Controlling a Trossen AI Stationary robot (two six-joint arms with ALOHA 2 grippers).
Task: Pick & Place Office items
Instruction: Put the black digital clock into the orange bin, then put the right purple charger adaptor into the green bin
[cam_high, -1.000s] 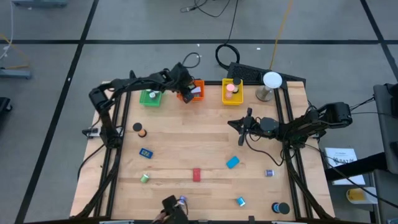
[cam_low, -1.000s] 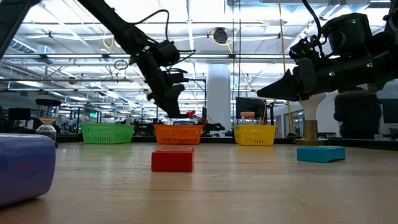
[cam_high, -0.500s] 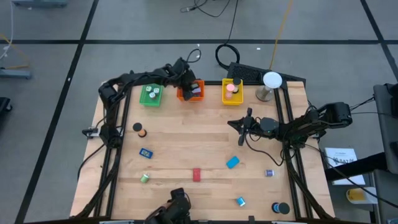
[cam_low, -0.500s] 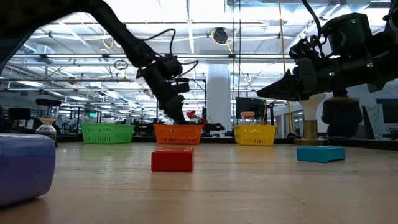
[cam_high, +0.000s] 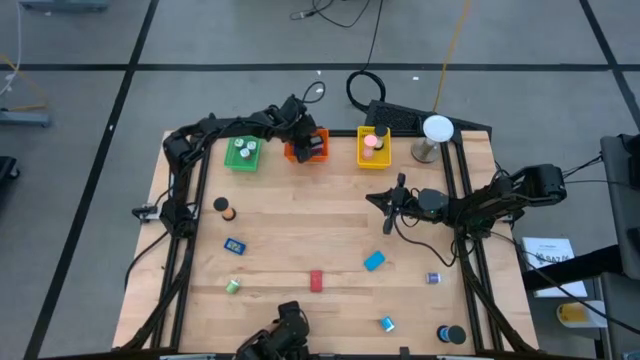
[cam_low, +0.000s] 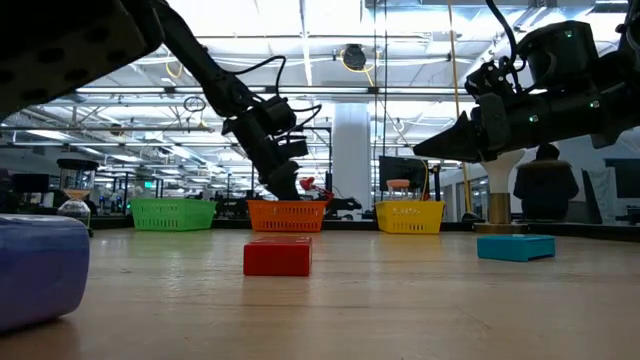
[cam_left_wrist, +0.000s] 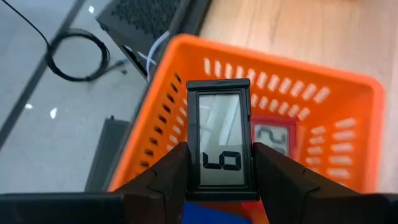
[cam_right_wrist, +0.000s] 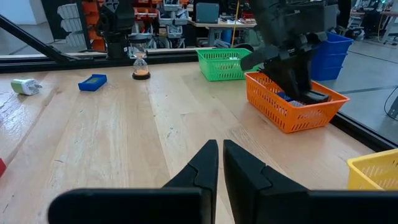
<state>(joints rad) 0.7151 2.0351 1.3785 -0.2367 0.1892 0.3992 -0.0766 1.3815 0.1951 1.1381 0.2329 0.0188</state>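
Note:
My left gripper (cam_high: 303, 141) is at the far edge of the table, over the orange tray (cam_high: 318, 152), and is shut on a small black-framed piece with a grey display (cam_left_wrist: 219, 140). A red piece with a similar display (cam_left_wrist: 273, 138) lies on the tray's floor. My right gripper (cam_high: 373, 198) hangs shut with nothing in it above the middle right of the table. Loose office items lie on the wood: a red block (cam_high: 316, 281), a light blue block (cam_high: 374, 261), a small blue piece (cam_high: 234, 245) and a green roll (cam_high: 232, 286). My left gripper pinches the black-framed piece by its two long side edges (cam_left_wrist: 189, 163), at the end nearer the wrist, between its two fingers. The fingers slant down and lie along the piece. The piece juts out past the fingertips, display up, over the orange tray's opening (cam_left_wrist: 323, 124).
A green tray (cam_high: 242, 153) holding small rolls and a yellow tray (cam_high: 373, 146) flank the orange one. A white ball on a stand (cam_high: 436, 130) is at the far right corner. More small pieces (cam_high: 433, 278) (cam_high: 387, 323) (cam_high: 453, 334) lie near the right front.
My left gripper has sunk toward the orange tray with the black-framed piece and rolled a little at the wrist. The arm has shifted a little toward the table's far edge, uncovering more of the green tray. A dark shape at the near edge has also shifted.

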